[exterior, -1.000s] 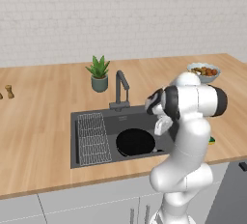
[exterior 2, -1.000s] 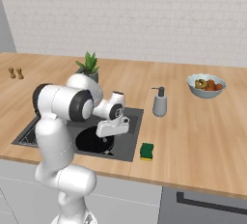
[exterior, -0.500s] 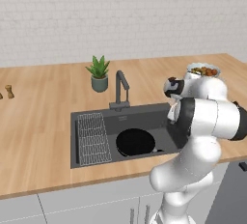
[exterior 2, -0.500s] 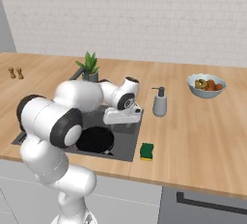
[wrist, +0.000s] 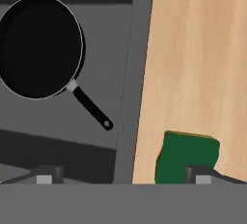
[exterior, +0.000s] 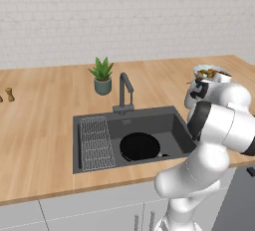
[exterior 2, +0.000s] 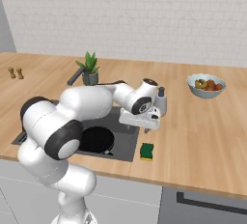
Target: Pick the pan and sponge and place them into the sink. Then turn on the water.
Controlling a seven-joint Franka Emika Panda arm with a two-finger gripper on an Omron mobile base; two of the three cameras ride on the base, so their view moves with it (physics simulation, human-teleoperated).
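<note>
Left base view: pan (exterior: 140, 146) flat in sink (exterior: 94, 124); right base view: gripper (exterior 2: 150, 123) above counter (exterior 2: 202, 131) by sink's edge, sponge (exterior 2: 146, 151) just below; hand view: fingertips (wrist: 48, 175) spread wide apart, empty, sponge beside one.

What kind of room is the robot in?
It looks like a kitchen, a computer-drawn one. There is a wooden counter with a sink and faucet, a pan in the basin, and a bowl of food.

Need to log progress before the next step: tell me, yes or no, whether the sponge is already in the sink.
No. The sponge lies on the wooden counter beside the sink, while the pan sits inside the basin.
</note>
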